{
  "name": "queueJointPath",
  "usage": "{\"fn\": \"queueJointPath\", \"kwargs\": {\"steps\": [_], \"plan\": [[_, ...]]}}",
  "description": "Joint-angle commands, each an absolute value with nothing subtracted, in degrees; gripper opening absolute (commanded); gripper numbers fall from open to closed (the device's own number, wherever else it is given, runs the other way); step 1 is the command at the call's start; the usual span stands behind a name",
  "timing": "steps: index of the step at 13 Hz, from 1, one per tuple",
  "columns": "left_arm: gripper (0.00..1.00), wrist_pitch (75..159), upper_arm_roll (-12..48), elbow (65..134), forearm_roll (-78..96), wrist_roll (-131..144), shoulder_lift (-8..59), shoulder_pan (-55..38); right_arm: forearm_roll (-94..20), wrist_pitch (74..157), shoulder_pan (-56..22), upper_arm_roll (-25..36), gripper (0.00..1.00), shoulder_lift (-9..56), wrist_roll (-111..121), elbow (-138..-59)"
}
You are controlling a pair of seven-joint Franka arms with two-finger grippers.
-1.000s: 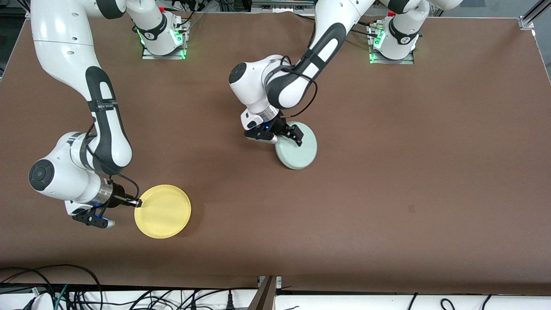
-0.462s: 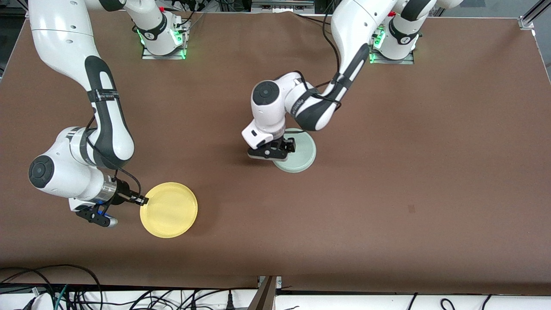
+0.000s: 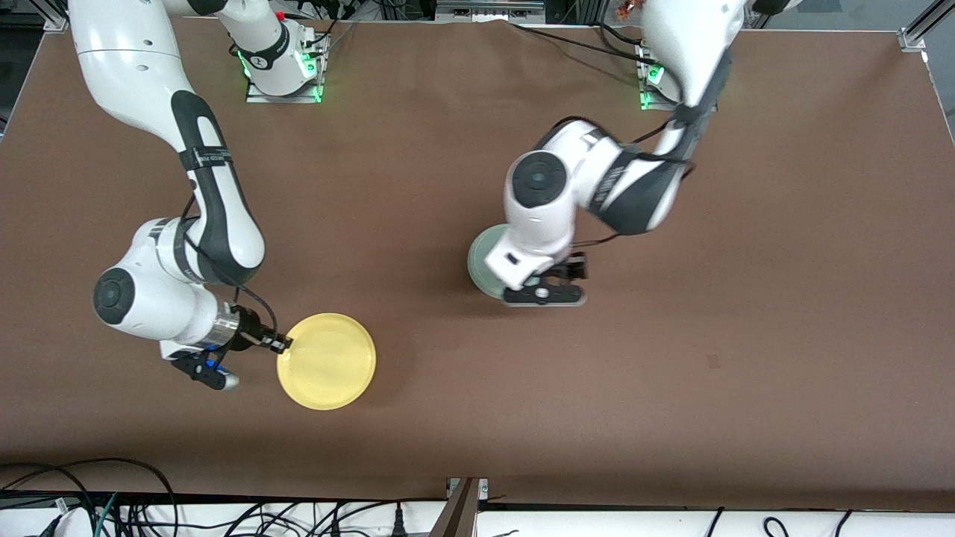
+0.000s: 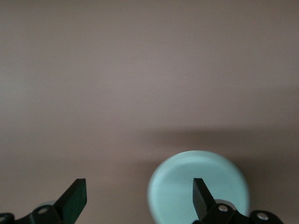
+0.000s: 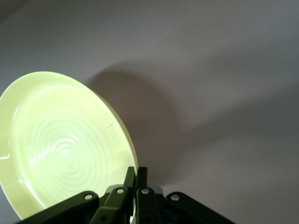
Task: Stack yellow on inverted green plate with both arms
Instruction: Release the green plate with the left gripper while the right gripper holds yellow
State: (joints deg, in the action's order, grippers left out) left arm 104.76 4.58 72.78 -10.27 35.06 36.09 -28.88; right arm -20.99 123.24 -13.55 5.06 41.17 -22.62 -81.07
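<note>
Right end effector (image 3: 280, 344) on yellow (image 3: 327, 361) rim.

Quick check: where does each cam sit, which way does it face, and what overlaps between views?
Front: high across the table, facing both bases; shows both arms, yellow plate, green plate.
Left wrist: on the left arm, looks past the open left gripper at the green plate on the table.
Right wrist: on the right arm, looks past the right gripper, shut on the yellow plate's rim.
Shared: each wrist view shares one plate with front.
</note>
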Motion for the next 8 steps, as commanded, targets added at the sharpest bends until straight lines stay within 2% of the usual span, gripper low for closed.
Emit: {"fn": "queueJointPath", "kwargs": {"steps": [1, 4, 8], "plan": [[1.0, 97.06, 5.36, 74.53, -9.49, 24.55, 29.38, -21.21, -22.24, 123.31, -16.24, 2.82, 0.0, 40.43, -27.49, -81.39], [1.0, 94.41, 5.62, 74.36, -9.32, 14.63, 23.84, -13.91, -22.24, 124.8, -22.56, 2.81, 0.0, 40.43, -34.52, -81.47], [1.0, 85.97, 5.37, 74.27, -8.44, 10.29, 15.75, -9.32, -21.62, 129.44, -31.88, 2.99, 0.0, 40.17, -47.78, -84.19]]}}
